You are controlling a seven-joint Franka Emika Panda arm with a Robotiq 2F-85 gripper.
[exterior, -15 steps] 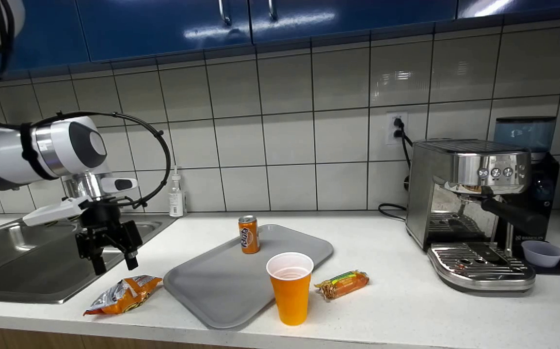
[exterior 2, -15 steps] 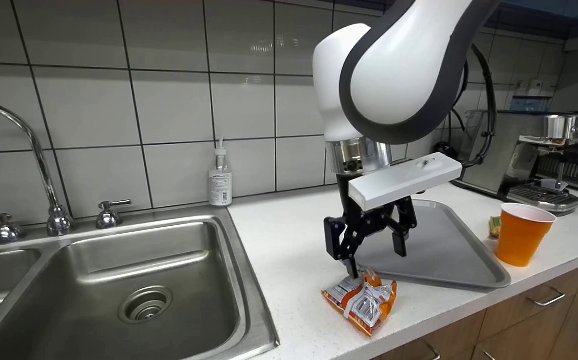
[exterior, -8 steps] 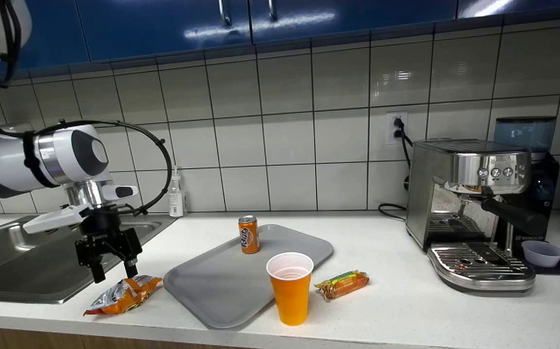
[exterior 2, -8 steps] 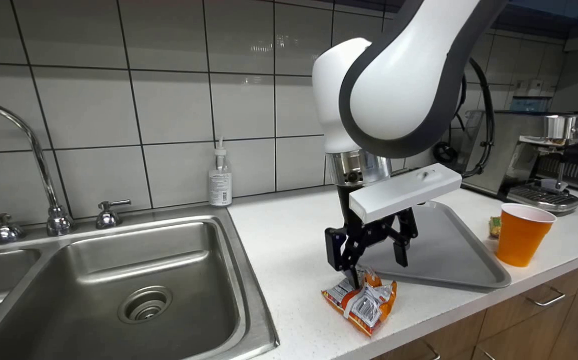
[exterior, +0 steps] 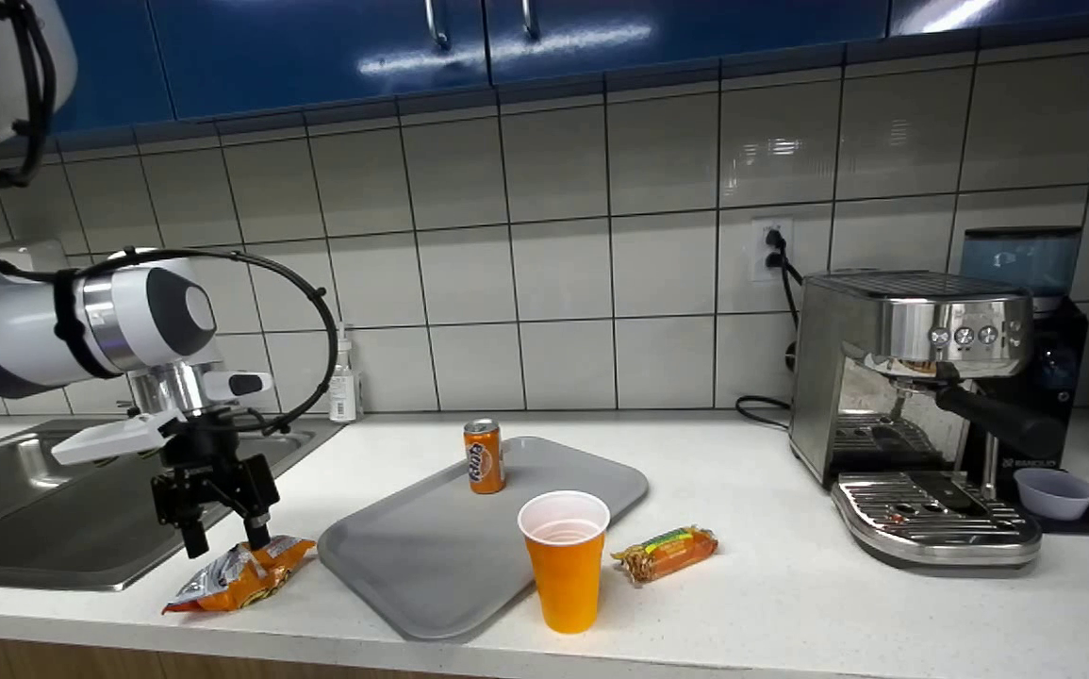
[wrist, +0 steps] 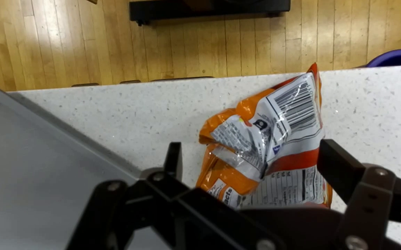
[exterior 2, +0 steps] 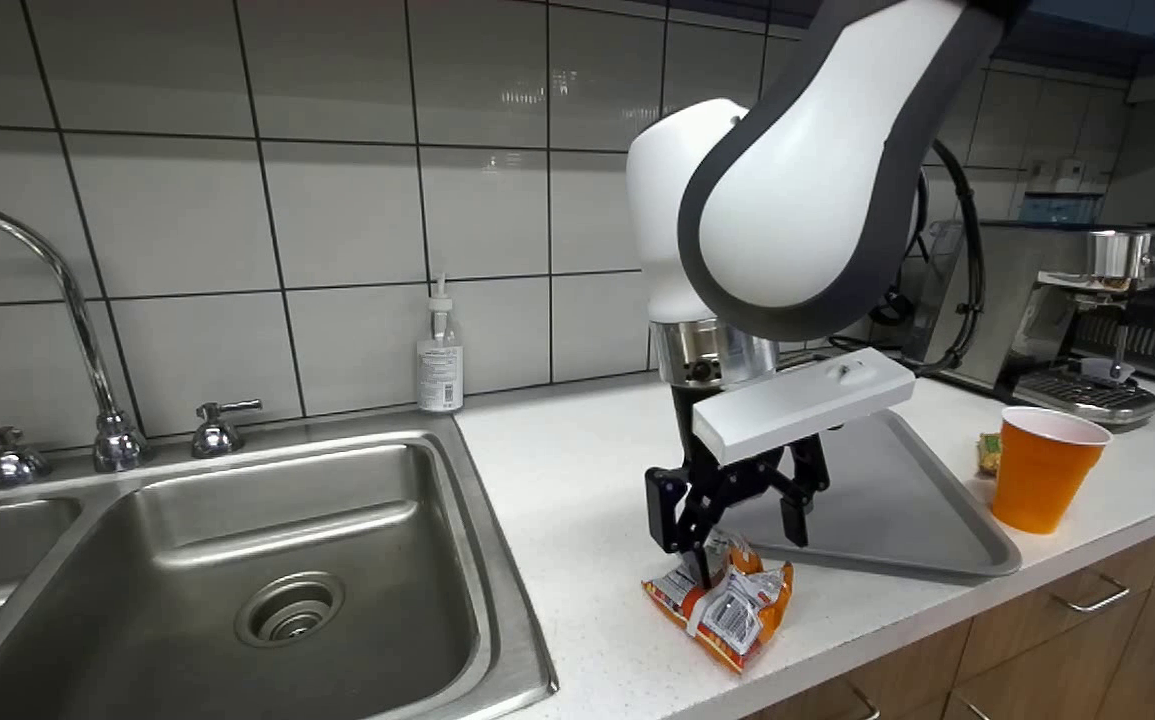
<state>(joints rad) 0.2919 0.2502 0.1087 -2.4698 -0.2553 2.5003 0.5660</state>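
Observation:
A crumpled orange and silver snack bag (exterior: pixel 240 580) lies on the white counter between the sink and the grey tray. My gripper (exterior: pixel 227 547) points down just above it, jaws wide apart, with nothing gripped. In the wrist view the bag (wrist: pixel 290 149) shows between the two fingers, its barcode side up. One finger (wrist: pixel 339 166) overlaps the bag's edge there; the opposite one stands clear on the tray side. A fingertip covers part of the bag (exterior 2: pixel 737 610) in an exterior view; whether they touch, I cannot tell.
The grey tray (exterior: pixel 431 566) carries an orange can (exterior: pixel 485 457). Beyond it stand an orange cup (exterior: pixel 565 580) and an orange wrapped packet (exterior: pixel 668 554). A steel sink (exterior 2: pixel 497 600) borders the bag's other side. An espresso machine (exterior: pixel 912 321) sits farther along. The counter's front edge runs close to the bag.
The arm has come down over the last second, bringing the fingertips lower over the bag. The jaws stay just as wide, and the bag has not moved.

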